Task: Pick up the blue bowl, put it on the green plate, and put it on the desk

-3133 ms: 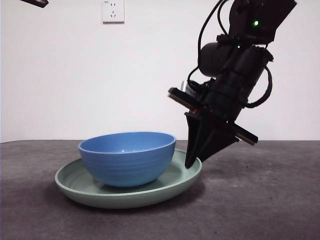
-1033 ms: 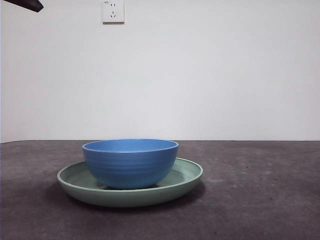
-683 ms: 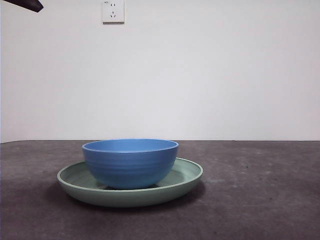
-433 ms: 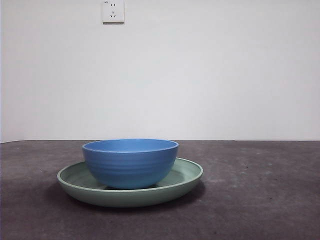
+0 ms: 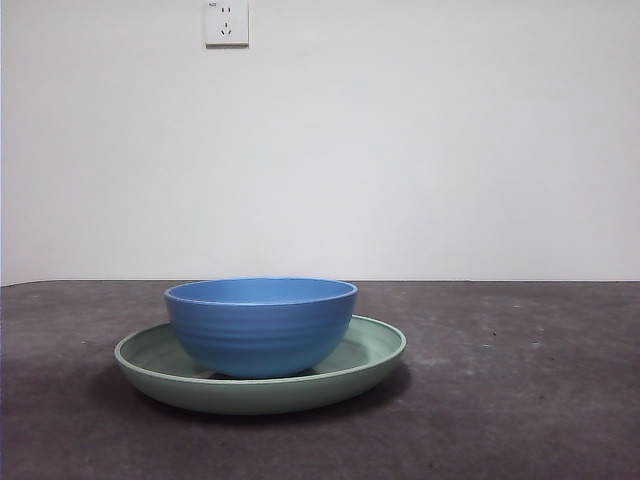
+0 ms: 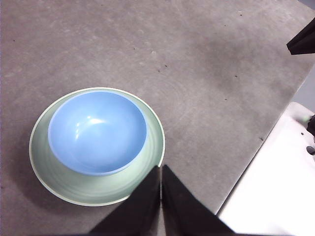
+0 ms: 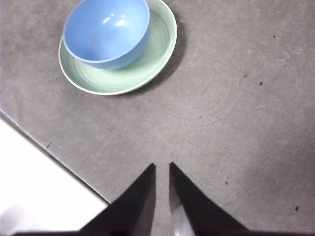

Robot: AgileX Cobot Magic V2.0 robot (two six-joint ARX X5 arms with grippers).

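Front view, left to right. High on the plain white wall [image 5: 420, 150], towards its left end: one white two-socket power outlet [image 5: 226, 21]. Below the wall runs the desk, a dark grey-brown matte tabletop [image 5: 520, 400] with faint pale scuffs and small dark specks; its far edge meets the wall in a level line.

Left of centre on the desk: the green plate, a wide, shallow, pale mint-green round dish with a low raised rim [image 5: 375, 358], lying flat. Its well shows concentric ridges. A soft shadow lies on the desk along the plate's right side.

On the plate: the blue bowl, a round, deep, medium-blue vessel with faint horizontal ridges on its outer wall [image 5: 260, 330]. It stands upright and empty, its base in the plate's well. From above it sits off-centre, so more green shows on one side than the other.

Right part of the desk: bare surface only.

The left gripper [image 6: 161, 169] hangs above the desk just beside the plate's rim, jaws pressed together, holding nothing. The right gripper [image 7: 162, 167] hangs above bare desk well apart from the plate, jaws nearly together with a thin slit between them, holding nothing. A pale white surface [image 7: 34, 182] borders the desk's edge.
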